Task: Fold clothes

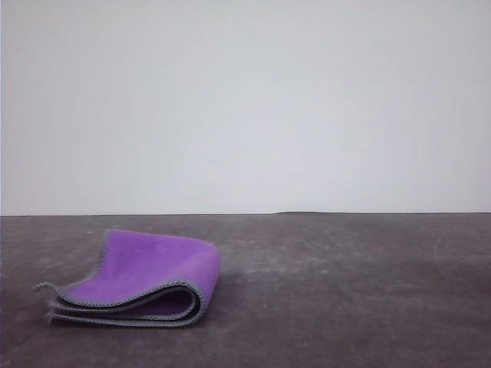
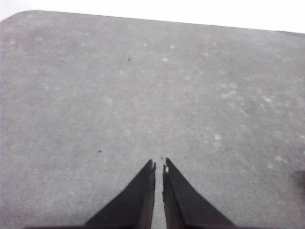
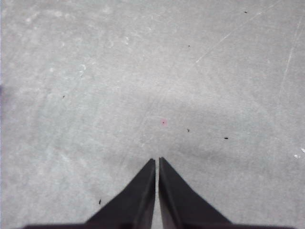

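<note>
Now you have: cloth (image 1: 142, 280), folded purple-side out on table (image 1: 345, 291), apparently finished; left gripper (image 2: 158, 165) and right gripper (image 3: 157, 161), both pressed together, holding nothing, over bare table

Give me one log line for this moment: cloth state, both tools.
cloth: folded, purple out, on table, left of centre | left tool: shut, empty | right tool: shut, empty
</note>
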`<state>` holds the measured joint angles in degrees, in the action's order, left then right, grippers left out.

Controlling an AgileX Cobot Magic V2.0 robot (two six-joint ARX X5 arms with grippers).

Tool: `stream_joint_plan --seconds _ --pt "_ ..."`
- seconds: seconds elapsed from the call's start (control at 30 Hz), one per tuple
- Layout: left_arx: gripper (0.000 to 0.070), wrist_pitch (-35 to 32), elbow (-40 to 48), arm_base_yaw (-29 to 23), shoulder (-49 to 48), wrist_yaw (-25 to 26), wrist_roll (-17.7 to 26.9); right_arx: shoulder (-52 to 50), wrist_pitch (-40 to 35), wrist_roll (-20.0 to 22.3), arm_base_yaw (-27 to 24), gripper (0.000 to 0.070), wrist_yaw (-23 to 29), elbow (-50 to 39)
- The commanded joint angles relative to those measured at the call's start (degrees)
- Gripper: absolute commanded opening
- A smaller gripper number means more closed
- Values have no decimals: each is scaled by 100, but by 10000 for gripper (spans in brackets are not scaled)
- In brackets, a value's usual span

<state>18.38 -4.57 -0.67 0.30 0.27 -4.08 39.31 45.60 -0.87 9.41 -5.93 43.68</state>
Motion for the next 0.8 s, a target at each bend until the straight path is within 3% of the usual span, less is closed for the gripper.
stream_joint_plan --seconds 0.0,0.6,0.77 --pt "17 -5 112 4 -11 -5 -58 26 -57 -63 11 4 0 17" --pt "17 -23 108 2 -11 -11 -54 26 -58 -55 11 4 1 17" --pt "17 -23 108 2 -11 -11 -53 -186 -358 390 -8 4 90 -58"
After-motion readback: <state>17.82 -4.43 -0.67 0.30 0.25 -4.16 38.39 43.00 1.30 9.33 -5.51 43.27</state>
